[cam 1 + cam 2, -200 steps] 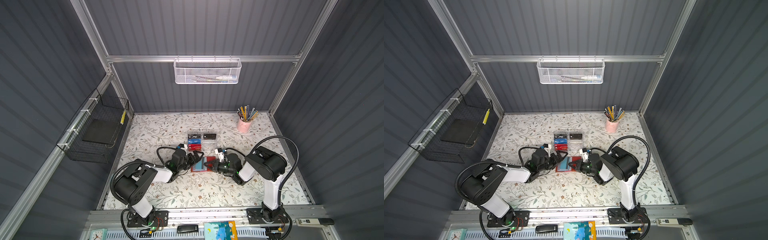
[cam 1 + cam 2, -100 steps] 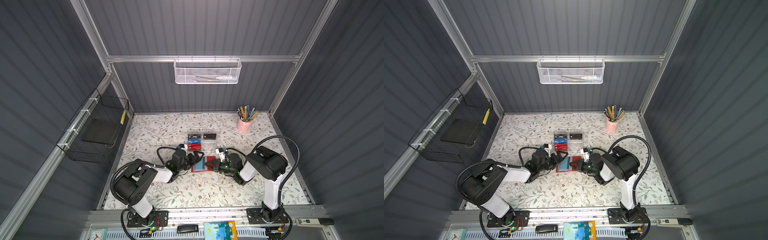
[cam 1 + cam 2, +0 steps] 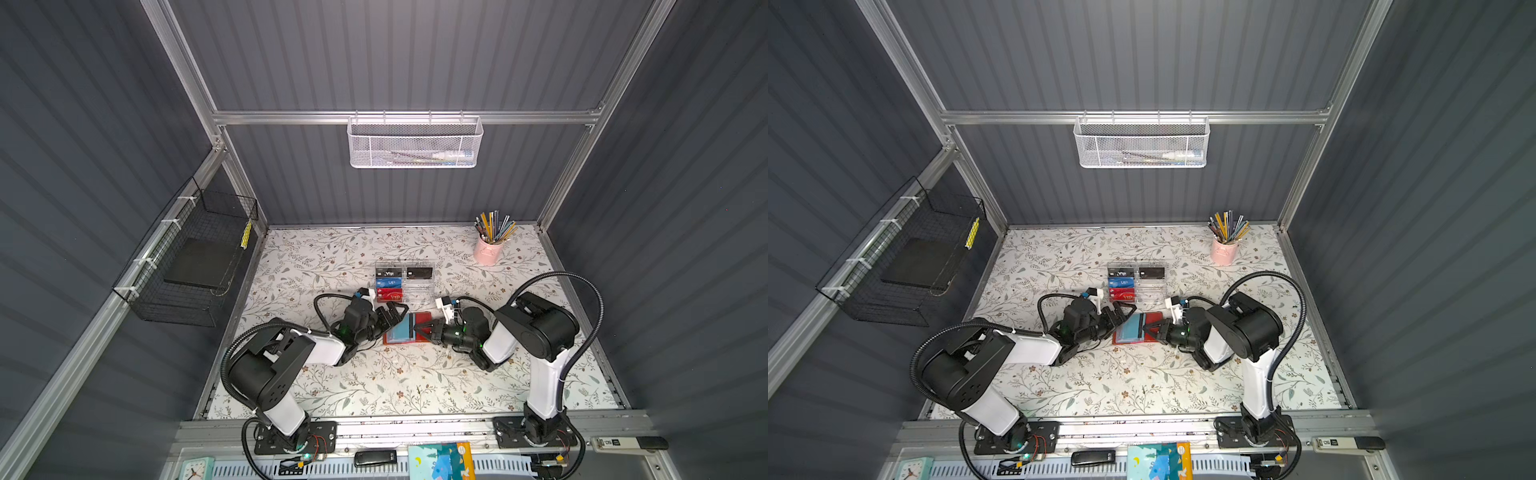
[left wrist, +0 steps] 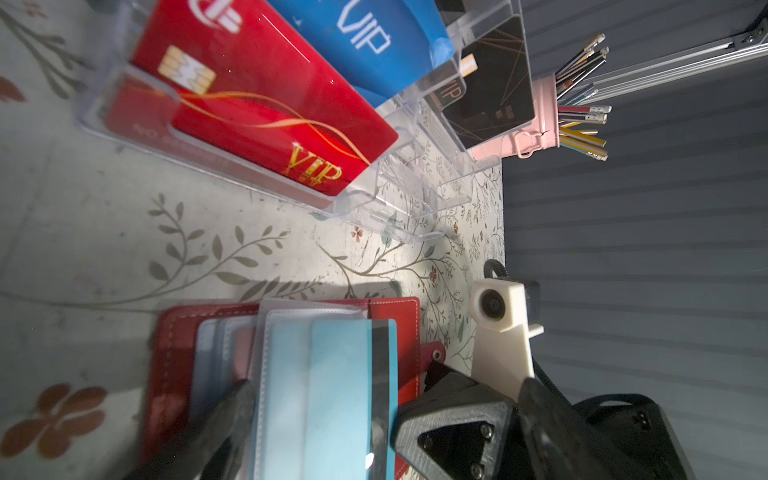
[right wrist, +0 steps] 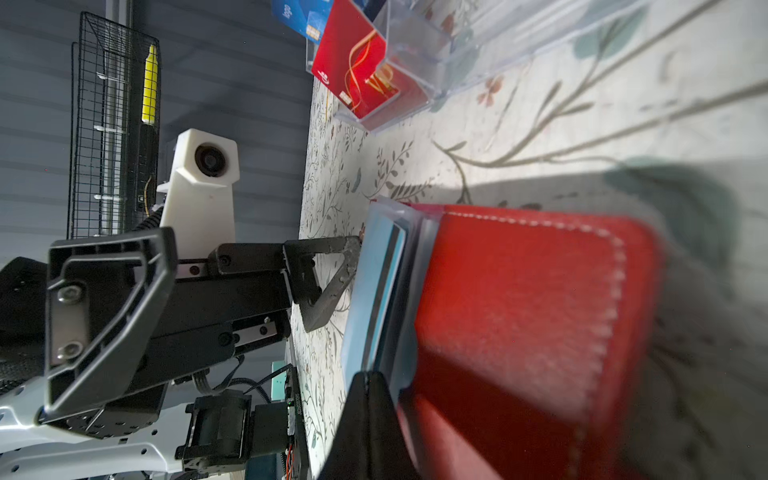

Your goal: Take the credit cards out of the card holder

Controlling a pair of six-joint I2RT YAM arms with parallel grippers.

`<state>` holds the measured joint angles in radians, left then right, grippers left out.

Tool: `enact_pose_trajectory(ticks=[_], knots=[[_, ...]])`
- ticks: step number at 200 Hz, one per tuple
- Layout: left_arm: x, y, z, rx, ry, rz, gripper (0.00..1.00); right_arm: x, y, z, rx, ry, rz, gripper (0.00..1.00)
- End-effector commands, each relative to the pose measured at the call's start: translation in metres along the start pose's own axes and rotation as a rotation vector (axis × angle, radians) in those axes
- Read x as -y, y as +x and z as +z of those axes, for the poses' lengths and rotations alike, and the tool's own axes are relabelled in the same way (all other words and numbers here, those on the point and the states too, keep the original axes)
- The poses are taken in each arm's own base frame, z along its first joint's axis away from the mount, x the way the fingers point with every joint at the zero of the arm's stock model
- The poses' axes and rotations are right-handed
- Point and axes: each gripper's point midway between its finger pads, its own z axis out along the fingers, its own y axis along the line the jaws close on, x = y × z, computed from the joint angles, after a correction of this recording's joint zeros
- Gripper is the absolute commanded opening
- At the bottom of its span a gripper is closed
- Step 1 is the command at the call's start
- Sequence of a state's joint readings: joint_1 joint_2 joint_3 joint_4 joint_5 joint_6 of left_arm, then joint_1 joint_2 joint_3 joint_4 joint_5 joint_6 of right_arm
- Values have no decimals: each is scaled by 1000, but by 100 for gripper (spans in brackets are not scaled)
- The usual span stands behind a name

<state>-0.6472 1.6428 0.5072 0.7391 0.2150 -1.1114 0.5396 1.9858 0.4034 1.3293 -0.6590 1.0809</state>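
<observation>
The red card holder (image 3: 422,320) (image 4: 395,316) lies open mid-table, its clear sleeves facing up. A light-blue credit card (image 4: 345,395) (image 5: 374,291) with a black stripe sticks out of a sleeve toward my right gripper (image 3: 419,328) (image 5: 368,380). That gripper is shut, pinching the card's striped edge. My left gripper (image 3: 392,320) (image 4: 386,428) stands open over the holder's other side, and one of its fingers (image 4: 232,411) rests on the sleeves there. More cards show faintly inside the sleeves.
A clear acrylic rack (image 3: 419,286) (image 4: 374,195) with black, blue and red VIP cards stands just behind the holder. A pink pencil cup (image 3: 488,251) is at the back right. A black wire basket (image 3: 195,257) hangs on the left wall and a white mesh basket (image 3: 415,143) on the back.
</observation>
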Motion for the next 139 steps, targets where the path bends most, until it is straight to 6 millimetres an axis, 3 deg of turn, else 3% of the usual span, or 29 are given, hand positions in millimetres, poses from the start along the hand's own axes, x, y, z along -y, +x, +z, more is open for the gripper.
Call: enact_pose_trajectory(ticks=[1, 139], knots=[[-72, 47, -9, -147, -235, -89, 100, 11, 4, -7, -8, 44, 1, 0], [-57, 35, -16, -131, -256, -22, 100, -3, -9, -28, 31, 119, -53, 0]])
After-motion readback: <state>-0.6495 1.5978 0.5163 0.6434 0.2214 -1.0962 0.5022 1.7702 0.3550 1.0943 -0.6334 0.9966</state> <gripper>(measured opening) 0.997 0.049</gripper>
